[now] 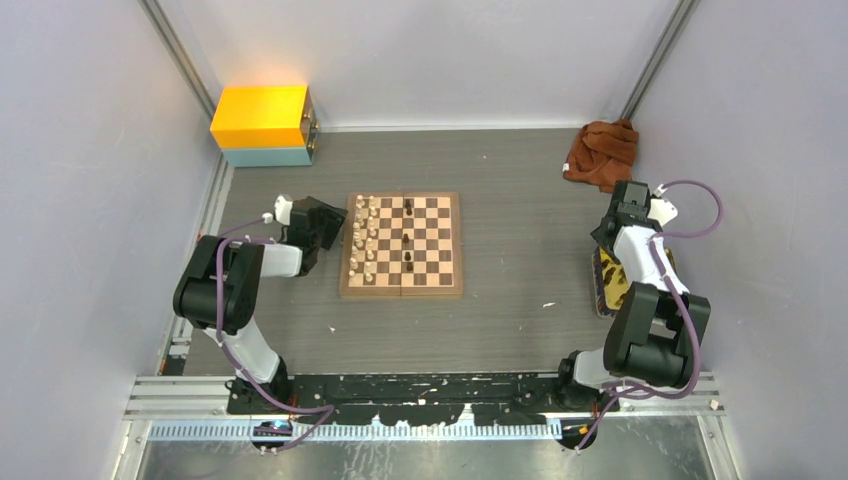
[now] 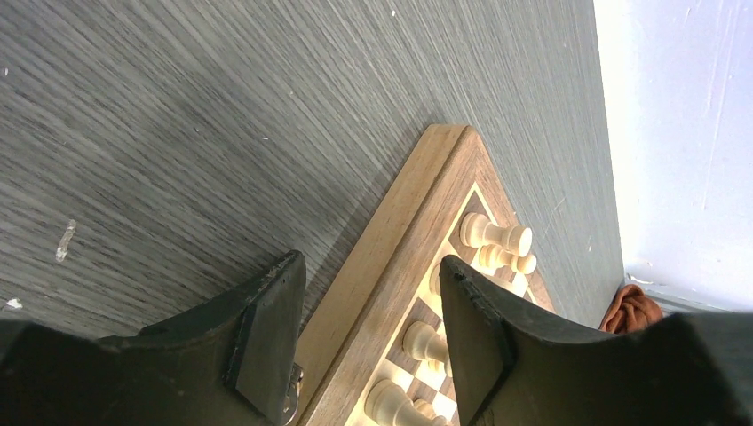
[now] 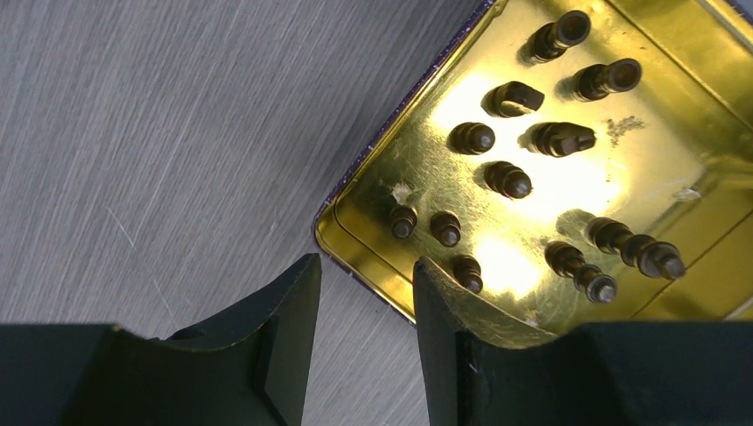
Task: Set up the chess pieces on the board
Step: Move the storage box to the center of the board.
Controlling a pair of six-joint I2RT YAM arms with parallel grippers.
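The board (image 1: 402, 291) lies mid-table. Several cream chess pieces (image 1: 365, 240) fill its two left columns, and three dark ones (image 1: 408, 240) stand along its centre line. My left gripper (image 1: 325, 228) hovers at the board's left edge. In the left wrist view it (image 2: 371, 262) is open and empty, straddling the tan border (image 2: 400, 257), with cream pieces (image 2: 497, 235) just beyond. My right gripper (image 1: 608, 232) hangs at the far right over a gold tray (image 3: 355, 257). There it (image 3: 366, 264) is open and empty above the tray's corner. Several dark pieces (image 3: 506, 177) lie inside the tray.
A yellow and pale blue box (image 1: 263, 125) sits at the back left corner. A brown cloth (image 1: 603, 152) lies at the back right, behind the tray (image 1: 612, 280). Grey walls close in on both sides.
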